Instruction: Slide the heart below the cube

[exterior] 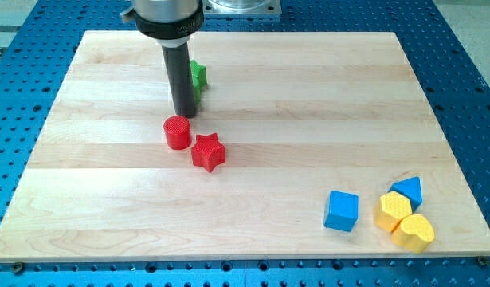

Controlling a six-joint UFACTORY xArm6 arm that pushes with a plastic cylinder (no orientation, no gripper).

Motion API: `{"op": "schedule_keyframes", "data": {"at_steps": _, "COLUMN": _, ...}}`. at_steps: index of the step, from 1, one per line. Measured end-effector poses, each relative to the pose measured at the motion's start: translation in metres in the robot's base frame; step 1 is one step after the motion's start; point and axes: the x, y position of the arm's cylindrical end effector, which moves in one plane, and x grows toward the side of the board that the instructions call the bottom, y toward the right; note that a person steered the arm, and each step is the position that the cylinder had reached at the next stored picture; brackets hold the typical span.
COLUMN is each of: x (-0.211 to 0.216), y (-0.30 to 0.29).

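Tip (185,114) of our dark rod, bare and holding nothing, sits just behind the red cylinder; the yellow plastic heart (414,232) lies far off at four o'clock, beside the blue cube (342,210).

Tabletop (252,96): cylinder (178,132) touching star (208,151) at its right. At lower right, cube (342,210) sits left of hexagonal block (393,210); heart (414,232) at that block's lower right.
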Motion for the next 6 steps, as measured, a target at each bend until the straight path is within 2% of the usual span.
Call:
{"op": "schedule_keyframes", "data": {"at_steps": 1, "x": 0.033, "y": 0.106}}
{"op": "schedule_keyframes", "data": {"at_steps": 3, "x": 0.115, "y": 0.412}}
{"op": "schedule_keyframes", "data": {"at_steps": 4, "x": 0.156, "y": 0.411}}
{"op": "schedule_keyframes", "data": {"at_steps": 5, "x": 0.223, "y": 0.381}}
{"op": "schedule_keyframes", "data": {"at_steps": 6, "x": 0.224, "y": 0.367}}
